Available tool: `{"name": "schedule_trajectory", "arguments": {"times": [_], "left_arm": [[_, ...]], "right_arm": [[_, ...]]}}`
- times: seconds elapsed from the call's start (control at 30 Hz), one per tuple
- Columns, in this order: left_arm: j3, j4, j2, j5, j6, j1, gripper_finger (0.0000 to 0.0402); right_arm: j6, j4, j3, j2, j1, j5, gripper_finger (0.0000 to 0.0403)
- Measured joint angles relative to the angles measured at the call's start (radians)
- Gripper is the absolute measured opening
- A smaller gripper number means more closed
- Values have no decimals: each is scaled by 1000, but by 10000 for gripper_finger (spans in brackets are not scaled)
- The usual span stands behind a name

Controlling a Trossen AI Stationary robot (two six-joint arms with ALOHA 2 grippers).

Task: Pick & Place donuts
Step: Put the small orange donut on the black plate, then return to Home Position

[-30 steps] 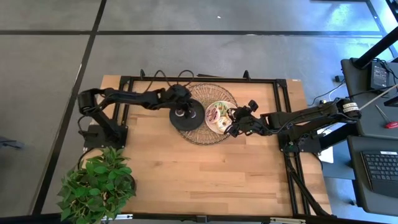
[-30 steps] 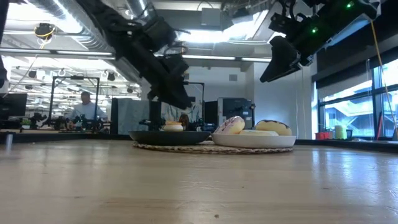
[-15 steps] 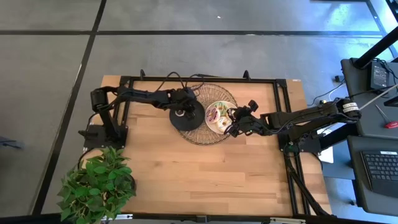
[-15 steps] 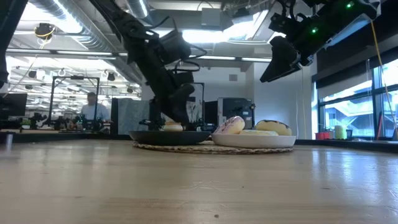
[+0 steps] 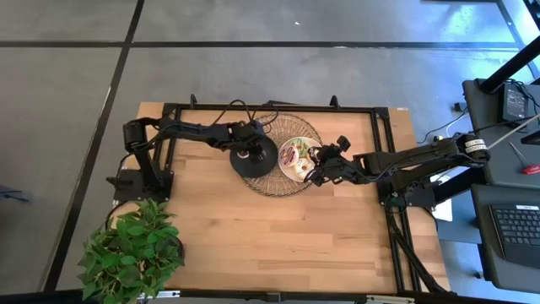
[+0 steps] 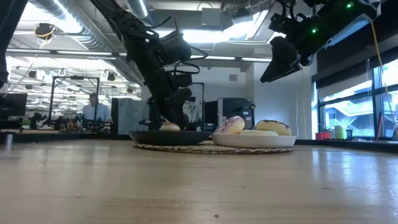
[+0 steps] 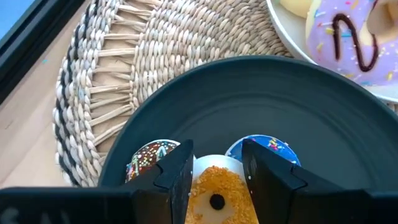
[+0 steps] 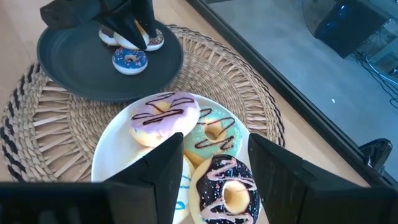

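Observation:
My left gripper (image 5: 245,153) stands over the black plate (image 5: 265,162), shut on the orange mini donut (image 7: 214,185). The brown sprinkled mini (image 7: 148,159) and the purple-blue mini (image 7: 266,147) lie flat on that plate on either side of it. My right gripper (image 8: 217,168) hangs open above the white plate (image 8: 104,155). That plate holds the pink striped donut (image 8: 165,115), the green one (image 8: 214,134), the chocolate sprinkled one (image 8: 227,186) and a cream one (image 8: 181,179), partly hidden by a finger. Both plates rest on a woven mat (image 5: 283,187). My left gripper pinches the orange mini donut between its two fingers (image 7: 179,174), one on each side of the ring's outer edge (image 7: 194,186). The fingers come from above, pointing down. The ring lies flat in the hold, low over the black plate; whether it rests on the plate I cannot tell.
A potted plant (image 5: 131,249) stands at the table's near left corner. A black frame rail (image 5: 278,108) runs along the far edge and down both sides. Bare wood (image 5: 278,232) lies near of the mat. A person (image 6: 93,109) sits far back in the room.
My left gripper has come down onto the black plate and tipped more upright while its arm swung its elbow toward the far edge. The orange mini donut has stayed where it was, low over the plate. The right arm has kept still.

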Motion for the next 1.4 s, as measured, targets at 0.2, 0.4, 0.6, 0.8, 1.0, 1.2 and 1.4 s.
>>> {"name": "schedule_trajectory", "arguments": {"times": [0.2, 0.4, 0.6, 0.8, 1.0, 1.2, 1.4], "left_arm": [[0, -27, -23, -41, -2, 0, 132], [0, -41, -36, -42, -9, -4, 131], [0, -67, -56, -42, -17, -5, 134], [-3, -53, -137, -13, 50, -5, 129], [-219, 251, -331, 125, 79, -26, 134], [-505, 469, -596, 126, 60, -69, 131], [-671, 492, -846, 126, 11, -113, 131]], "right_arm": [[0, -15, 0, 0, 0, 0, 182], [0, -19, 0, 0, 0, 0, 182], [0, -29, 0, 0, 0, 0, 182], [4, -90, 0, 0, 0, 2, 182], [57, -220, 0, -19, 8, 4, 182], [18, -230, -66, -91, 86, 9, 182], [92, -82, -247, -285, 210, 7, 182]]}}
